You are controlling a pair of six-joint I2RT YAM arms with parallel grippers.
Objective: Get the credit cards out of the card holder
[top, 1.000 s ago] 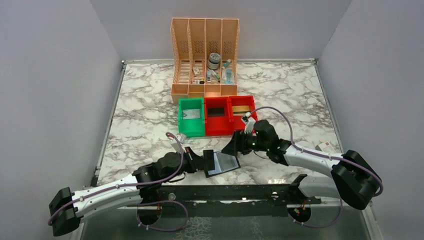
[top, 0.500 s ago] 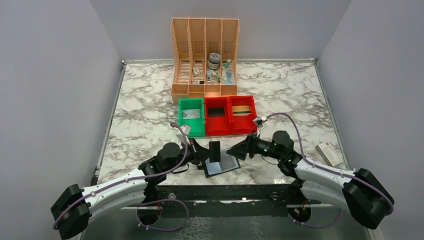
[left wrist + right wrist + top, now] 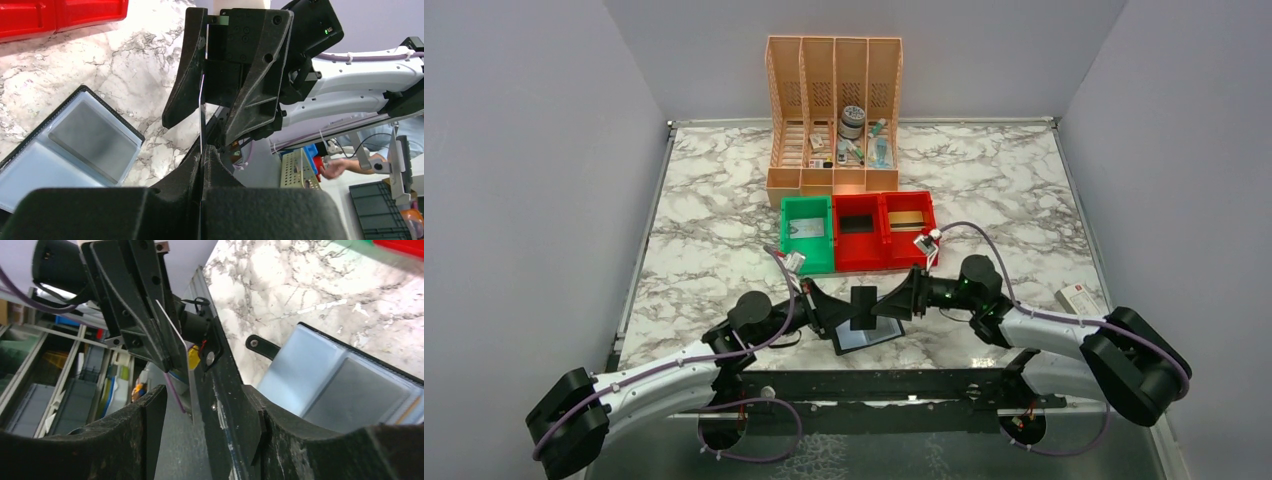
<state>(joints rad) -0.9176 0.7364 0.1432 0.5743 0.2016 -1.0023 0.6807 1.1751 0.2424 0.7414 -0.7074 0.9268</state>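
Observation:
My left gripper point(image 3: 840, 311) is shut on a dark grey credit card point(image 3: 862, 307) and holds it upright on edge above the table. In the left wrist view the card point(image 3: 201, 107) shows edge-on between my closed fingers point(image 3: 220, 172). My right gripper point(image 3: 894, 302) is open, with its jaws on either side of the card's far edge and not touching it; the card point(image 3: 176, 346) hangs between them in the right wrist view. The black card holder point(image 3: 871, 332) lies open on the table just below, pale blue lining up point(image 3: 75, 142), tab point(image 3: 262, 346) sticking out.
A green bin point(image 3: 807, 233) and two red bins point(image 3: 883, 231) stand just behind, holding a pale card, a dark card and a tan card point(image 3: 907, 218). An orange file rack point(image 3: 834, 115) stands further back. A small white box point(image 3: 1081, 303) lies at the right.
My left gripper has lifted the dark card up off the open card holder. My right gripper pulled back to the right, then came in around the card's edge.

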